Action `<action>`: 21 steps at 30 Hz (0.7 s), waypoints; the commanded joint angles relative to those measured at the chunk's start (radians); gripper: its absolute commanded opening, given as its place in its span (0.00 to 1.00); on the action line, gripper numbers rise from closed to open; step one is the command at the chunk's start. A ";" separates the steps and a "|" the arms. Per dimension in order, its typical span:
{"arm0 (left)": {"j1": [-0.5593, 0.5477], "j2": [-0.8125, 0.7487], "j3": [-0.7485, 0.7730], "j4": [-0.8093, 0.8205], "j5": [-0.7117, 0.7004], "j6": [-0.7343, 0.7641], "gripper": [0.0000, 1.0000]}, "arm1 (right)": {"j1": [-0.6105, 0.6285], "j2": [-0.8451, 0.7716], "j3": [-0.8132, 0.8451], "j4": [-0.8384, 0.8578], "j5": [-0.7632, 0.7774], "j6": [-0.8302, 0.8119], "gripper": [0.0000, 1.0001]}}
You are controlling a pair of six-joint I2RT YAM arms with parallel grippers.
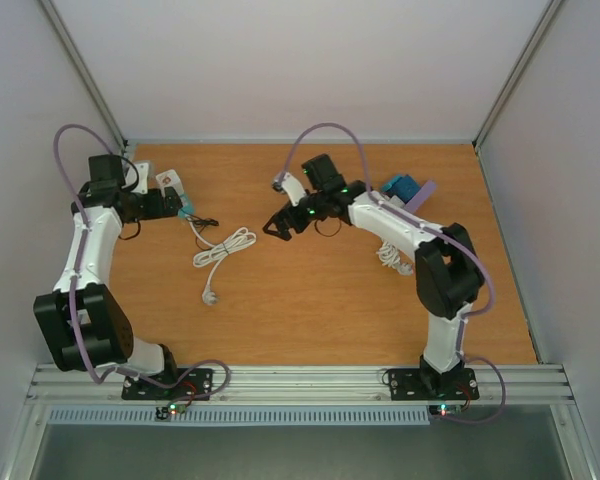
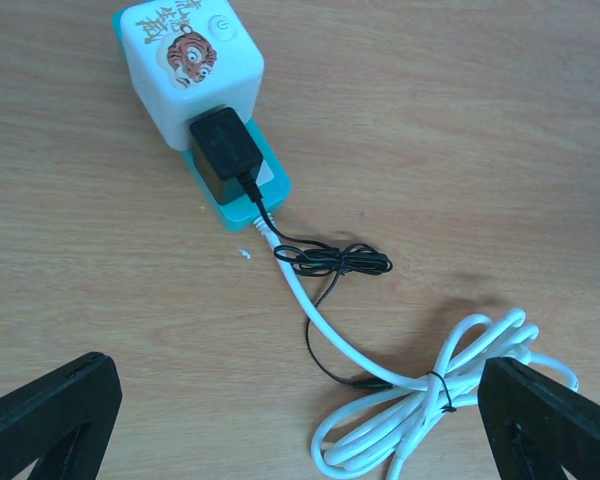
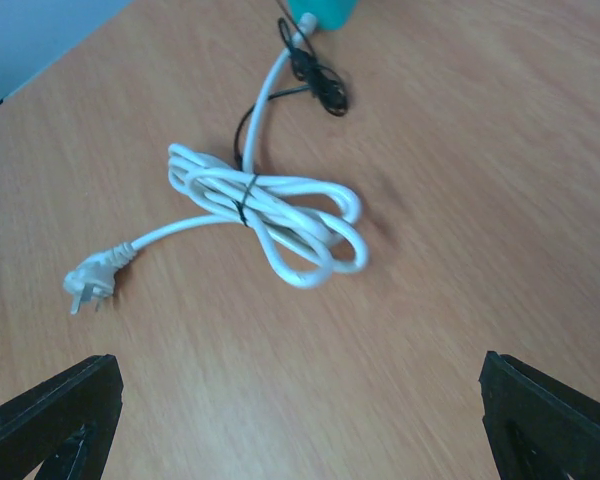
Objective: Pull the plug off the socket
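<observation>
Both my claws are wide open and empty: L claw (image 2: pixel 300 430), R claw (image 3: pixel 300 420). Coiled white lead (image 3: pixel 230 188) lies just on the near side of the socket cube (image 2: pixel 185 65). The black plug (image 2: pixel 225 155) sits in the cube's near face, long axis near-far, cord end toward me. Plug shows in L wrist cam only; R wrist cam adds the lead's loose pronged end (image 3: pixel 88 285).

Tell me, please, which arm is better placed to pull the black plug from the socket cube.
Left, likely: the left gripper is open near the socket cube, the black plug straight ahead of it. The right gripper, also open, sits farther off, facing the coiled white cable.
</observation>
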 commanded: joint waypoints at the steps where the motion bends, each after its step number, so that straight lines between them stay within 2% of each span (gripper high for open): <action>1: 0.027 -0.027 0.020 0.001 0.024 -0.023 1.00 | 0.081 0.097 0.092 0.028 0.036 -0.008 0.98; 11: 0.075 -0.085 -0.050 0.017 -0.001 -0.036 1.00 | 0.224 0.312 0.303 0.022 0.094 0.027 0.98; 21: 0.081 -0.088 -0.068 0.034 -0.058 -0.059 1.00 | 0.340 0.502 0.507 0.022 0.181 -0.025 0.97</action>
